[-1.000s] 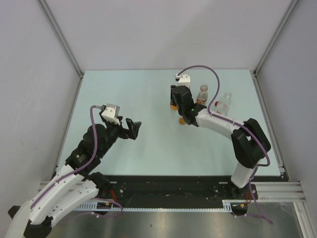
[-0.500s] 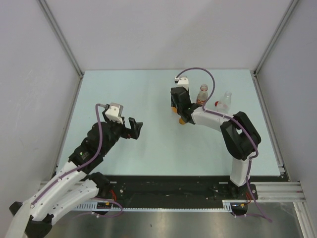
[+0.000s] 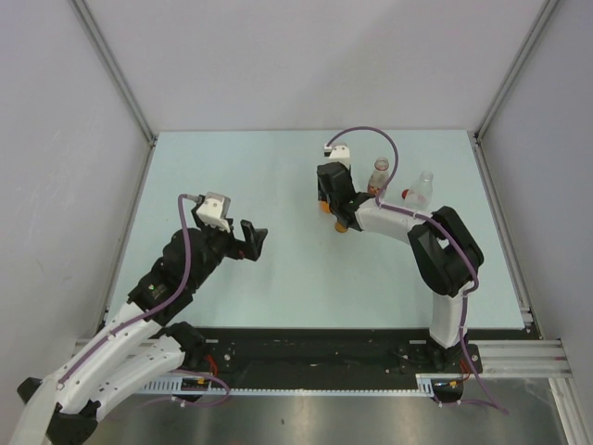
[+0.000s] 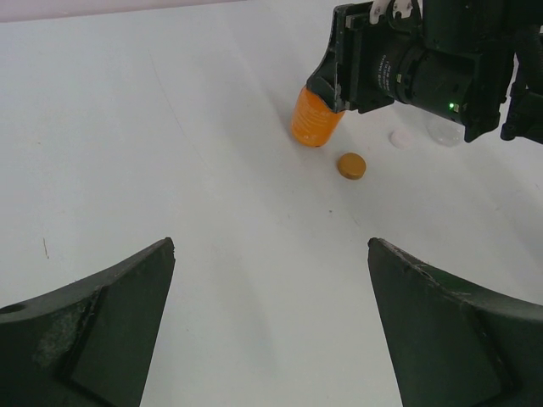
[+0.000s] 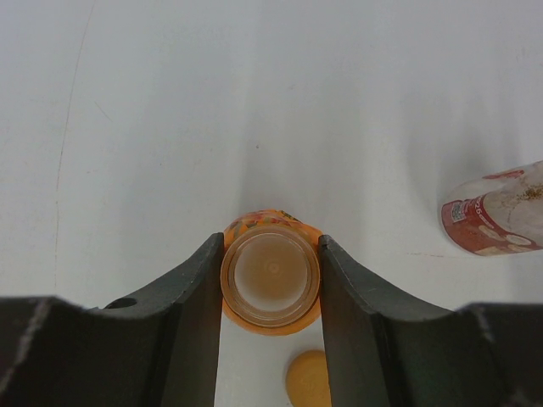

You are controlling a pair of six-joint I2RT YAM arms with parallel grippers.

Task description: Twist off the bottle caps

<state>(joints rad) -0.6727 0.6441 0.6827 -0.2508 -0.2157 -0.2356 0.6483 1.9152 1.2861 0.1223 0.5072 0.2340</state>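
My right gripper (image 5: 270, 243) is shut on the neck of the orange-filled bottle (image 5: 271, 315), which stands upright with its mouth open and no cap. In the top view the gripper (image 3: 331, 197) covers most of that bottle (image 3: 325, 208). The orange cap (image 5: 308, 380) lies on the table just beside it, also seen from above (image 3: 342, 225) and in the left wrist view (image 4: 351, 165). The bottle with the reddish label (image 3: 380, 174) and the clear bottle (image 3: 422, 189) stand to the right. A red cap (image 3: 405, 194) shows by the clear bottle. A white cap (image 4: 400, 138) lies on the table. My left gripper (image 3: 252, 237) is open and empty, well left of the bottles.
The pale table surface (image 3: 278, 167) ends at grey walls on the left, back and right. A black rail (image 3: 315, 348) runs along the near edge by the arm bases. The right arm's purple cable (image 3: 394, 153) loops above the bottles.
My right arm has folded in and its gripper has moved lower, still on the orange bottle. My left gripper has barely moved. The orange cap has not moved.
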